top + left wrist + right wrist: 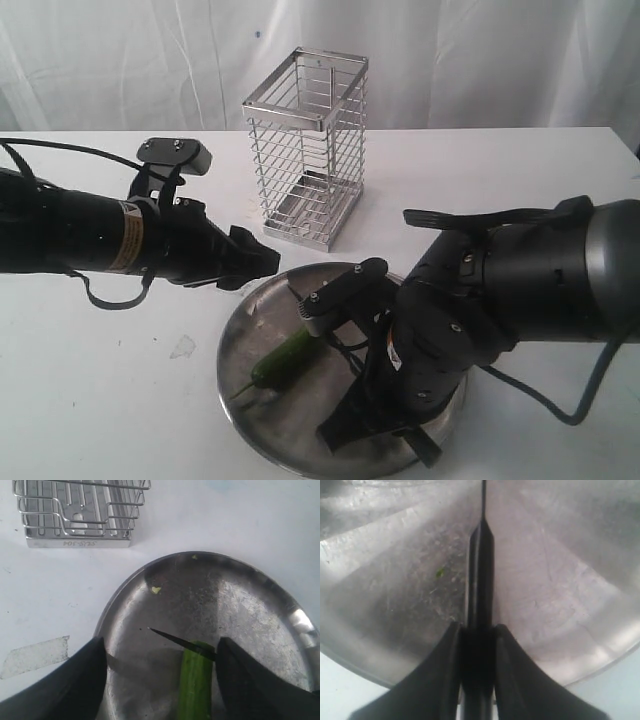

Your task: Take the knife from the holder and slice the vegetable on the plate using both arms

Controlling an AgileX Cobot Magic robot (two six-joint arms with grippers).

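Bright, even, diffuse light fills all three views. In the exterior view the white counter (pixel 90 400) and the curtain (pixel 480 60) across the top of the frame nearly wash out, and shadows are faint and soft-edged. The plate (pixel 240 600) shows dull, smeared glare, strongest along its rim. In the right wrist view the right gripper (pixel 478 626) and knife (pixel 481 570) sit close to the lens, dark and soft-focused.
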